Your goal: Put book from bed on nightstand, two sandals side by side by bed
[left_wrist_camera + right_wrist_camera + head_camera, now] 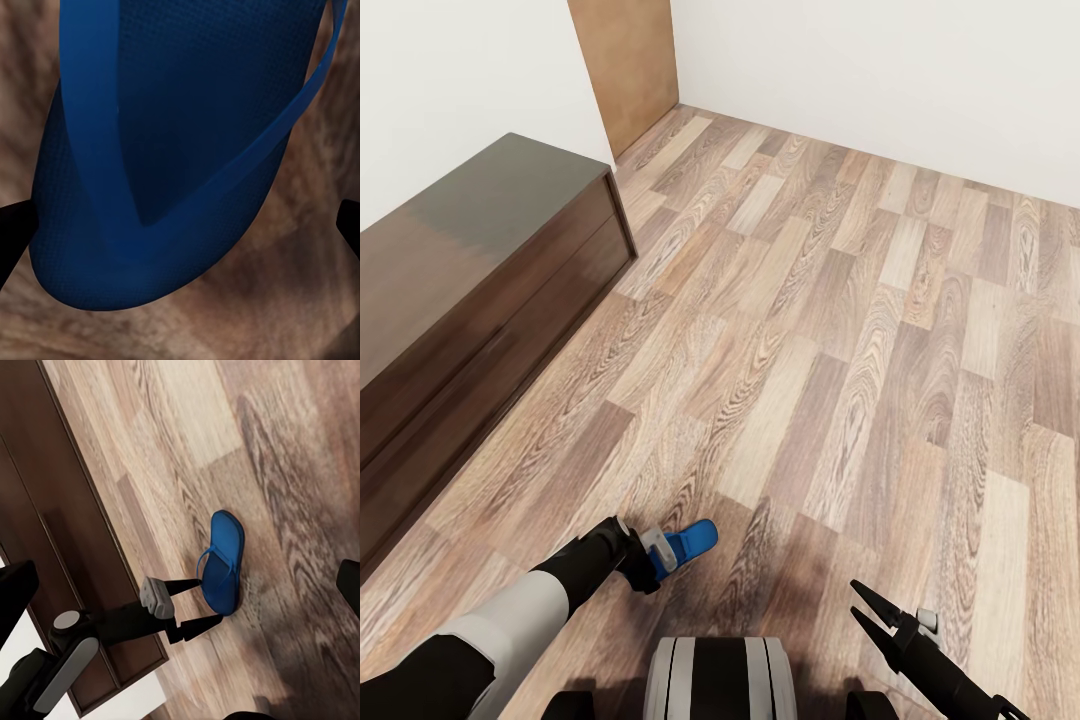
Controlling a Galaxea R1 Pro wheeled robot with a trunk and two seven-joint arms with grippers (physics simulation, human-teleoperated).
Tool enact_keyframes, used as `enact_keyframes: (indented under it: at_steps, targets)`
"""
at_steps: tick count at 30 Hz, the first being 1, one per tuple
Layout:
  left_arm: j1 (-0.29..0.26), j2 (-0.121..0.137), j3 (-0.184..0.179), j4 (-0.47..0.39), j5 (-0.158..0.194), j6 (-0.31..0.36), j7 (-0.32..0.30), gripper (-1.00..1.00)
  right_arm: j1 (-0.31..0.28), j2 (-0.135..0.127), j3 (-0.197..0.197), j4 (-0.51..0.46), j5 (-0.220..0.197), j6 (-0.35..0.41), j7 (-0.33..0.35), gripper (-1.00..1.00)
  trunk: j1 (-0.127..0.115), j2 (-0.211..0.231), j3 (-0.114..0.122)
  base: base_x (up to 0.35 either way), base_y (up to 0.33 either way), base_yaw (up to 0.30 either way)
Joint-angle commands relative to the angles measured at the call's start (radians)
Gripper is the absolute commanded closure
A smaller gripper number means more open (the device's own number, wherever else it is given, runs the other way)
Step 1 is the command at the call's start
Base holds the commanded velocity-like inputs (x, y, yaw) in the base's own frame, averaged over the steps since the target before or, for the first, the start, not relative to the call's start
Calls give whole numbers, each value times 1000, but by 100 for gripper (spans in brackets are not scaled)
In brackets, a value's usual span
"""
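1. The floor (840,330) is wood plank, brown and tan in mixed strips, running up to white walls (880,70); a plain wooden door (630,65) stands in the far corner.
2. A long low dark-brown bench (470,300) with glossy drawer fronts lines the wall on the robot's left; its top shines; the right wrist view shows its front (45,510) running beside the floorboards.
3. The robot's grey-and-black trunk (720,680) sits at the near edge of the head view; the left arm (510,610), white at the forearm and black toward the wrist, reaches forward and low over the floor.
4. The left gripper (660,560) hangs at the toe end of a sandal (690,543); in the right wrist view its two dark fingers (184,585) stand spread, one either side of that end, and whether they press on it I cannot tell; in the left wrist view the black tips sit at the far edges with the blue sole between them, clear of it, so it looks released.
5. The right gripper (863,607) is low on the robot's right, well apart from the sandal; its jaws are parted with nothing between them.
6. The sandal is bright blue with a blue toe strap (247,165); it lies flat on the bare floor just in front of the robot, near the bench, strap side up (223,559).
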Motion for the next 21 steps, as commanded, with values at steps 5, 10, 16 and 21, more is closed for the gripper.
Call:
enact_keyframes:
  at_steps: [5,10,16,21]
  targets:
    - [0,0,-1,-1,-14,2,-6,-100,0,0,-1,0,-5,7,0,-100,0,0,-1,0,0,0]
    - [0,0,-1,-1,-14,2,-6,-100,0,0,-1,0,-5,7,0,-100,2,-1,-20,0,0,0]
    - [0,0,0,-1,-14,2,-6,-100,0,0,-1,0,-4,7,0,-100,3,-2,-24,0,0,0]
    - [0,0,0,-1,-14,2,-6,-100,0,0,-1,0,-4,7,0,-100,3,-2,-24,0,0,0]
